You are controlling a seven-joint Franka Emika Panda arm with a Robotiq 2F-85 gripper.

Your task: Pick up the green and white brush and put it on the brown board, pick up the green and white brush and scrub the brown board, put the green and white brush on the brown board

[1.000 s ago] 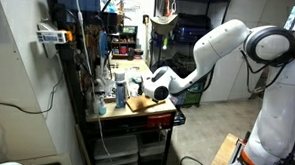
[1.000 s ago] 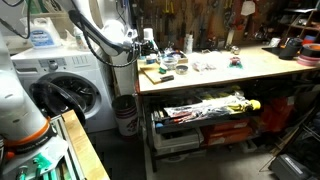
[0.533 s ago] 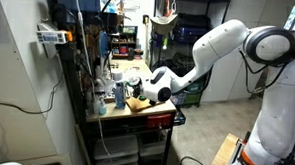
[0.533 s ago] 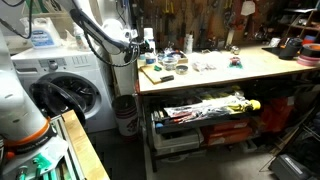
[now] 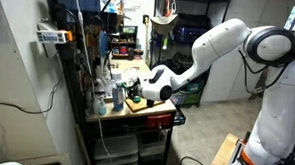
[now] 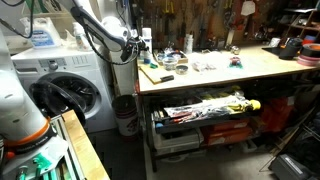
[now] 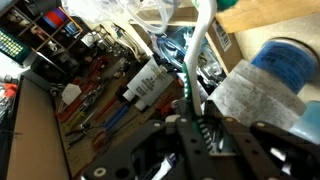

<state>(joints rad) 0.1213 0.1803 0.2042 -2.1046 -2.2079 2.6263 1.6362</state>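
In an exterior view my gripper [image 5: 137, 90] hangs over the cluttered workbench [image 5: 164, 115], just beside the brown board [image 5: 147, 105]. The brush is small but visible there.

In an exterior view from across the room, my gripper [image 6: 140, 47] sits above the far end of the brown board [image 6: 153, 72], not touching it.

In the wrist view the green and white brush [image 7: 198, 50] rises from between my fingers. They look clamped on its green end, though blur softens this. Its white handle points toward the board's corner, with a blue-lidded container [image 7: 283, 62] close by.

I judge the brush light, stiff and smooth, so it is likely to twist. A hold close to the head should resist scrubbing leverage.
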